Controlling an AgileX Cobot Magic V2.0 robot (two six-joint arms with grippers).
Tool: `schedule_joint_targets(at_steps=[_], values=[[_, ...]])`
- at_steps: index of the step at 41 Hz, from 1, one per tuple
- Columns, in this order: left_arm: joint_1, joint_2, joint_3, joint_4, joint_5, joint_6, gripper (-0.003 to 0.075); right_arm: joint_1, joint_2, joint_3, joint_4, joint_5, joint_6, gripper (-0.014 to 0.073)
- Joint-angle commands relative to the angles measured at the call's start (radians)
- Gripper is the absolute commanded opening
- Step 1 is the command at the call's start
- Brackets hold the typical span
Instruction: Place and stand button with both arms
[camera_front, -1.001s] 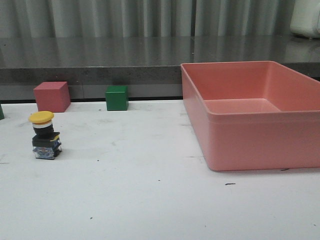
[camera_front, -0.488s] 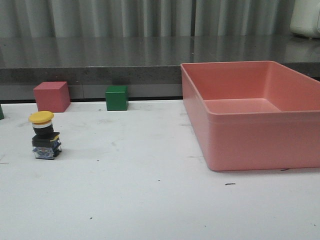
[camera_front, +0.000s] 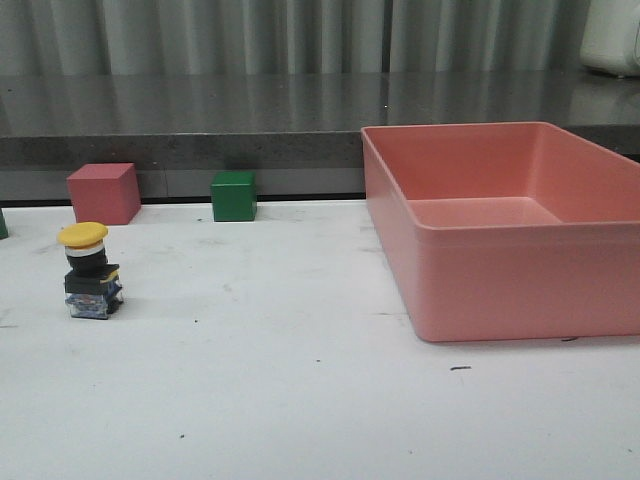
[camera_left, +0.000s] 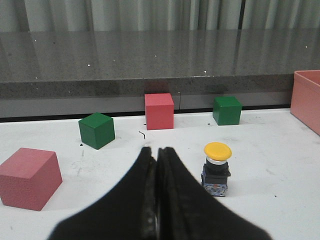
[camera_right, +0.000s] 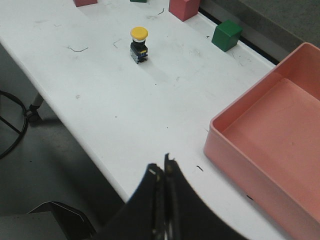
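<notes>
The button (camera_front: 91, 270) stands upright on the white table (camera_front: 300, 400), yellow cap on top, blocky black-and-blue base flat on the surface, well in from the table's left edge and nearer the far edge than the near one. Nothing touches it. Behind it, along the far edge, sits a pink cube (camera_front: 103, 192), and further along that same edge a green cube (camera_front: 234, 195), both clear of the button. Over on the right side, the big pink bin (camera_front: 520, 290) takes up the far right corner, well apart from the button.

The left wrist view shows the left gripper (camera_left: 156, 157) with its fingers pressed together, holding nothing, held high with the button well ahead and to its right. A second green cube (camera_left: 96, 130) and another pink cube (camera_left: 29, 177) lie off to its other side.

The right gripper (camera_right: 163, 165) is likewise pinched closed and empty, hanging out past the near edge of the table, with the button well apart across the surface.
</notes>
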Motion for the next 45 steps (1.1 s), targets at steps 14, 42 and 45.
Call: schedule_joint_targets(at_steps=[14,42,45], values=[[0.003,-0.038,0.095,-0.047,-0.238,-0.008,-0.0020,-0.002,0.003,-0.025,-0.007,-0.063,-0.006,-0.0068],[0.003,-0.036,0.095,-0.047,-0.238,-0.008,-0.0020,-0.002,0.003,-0.025,-0.007,-0.063,-0.006,-0.0068],[0.003,-0.036,0.095,-0.047,-0.238,-0.008,-0.0020,-0.002,0.003,-0.025,-0.007,-0.063,-0.006,-0.0068]])
